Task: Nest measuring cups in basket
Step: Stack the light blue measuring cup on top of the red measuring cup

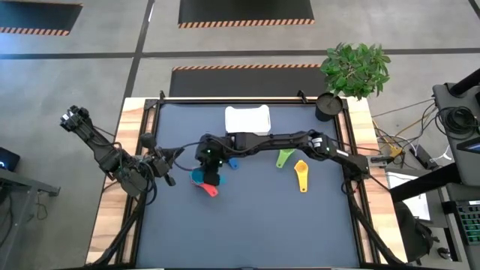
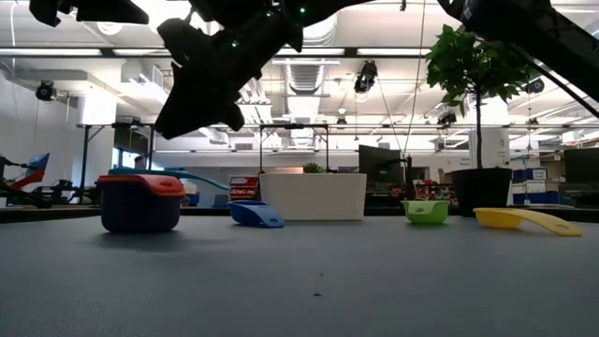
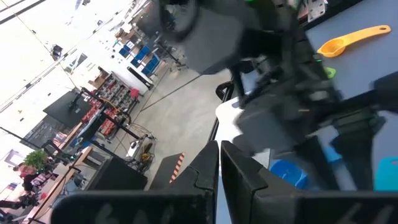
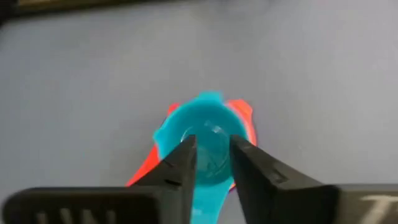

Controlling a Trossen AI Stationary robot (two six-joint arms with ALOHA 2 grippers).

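High view: I see my right gripper point(image 1: 212, 174) over the teal cup point(image 1: 198, 177) nested in the red cup point(image 1: 209, 190); basket point(image 1: 247, 118) well apart. Left gripper point(image 1: 166, 166) waits at the table's left, jaws pressed together.

Right wrist view: fingers point(image 4: 186, 158) slightly spread above the teal cup, not pinching it.

Right gripper point(image 4: 212, 163) pointing down mid-table, fingers seemingly slightly apart, left gripper point(image 1: 166, 169) closed at left edge
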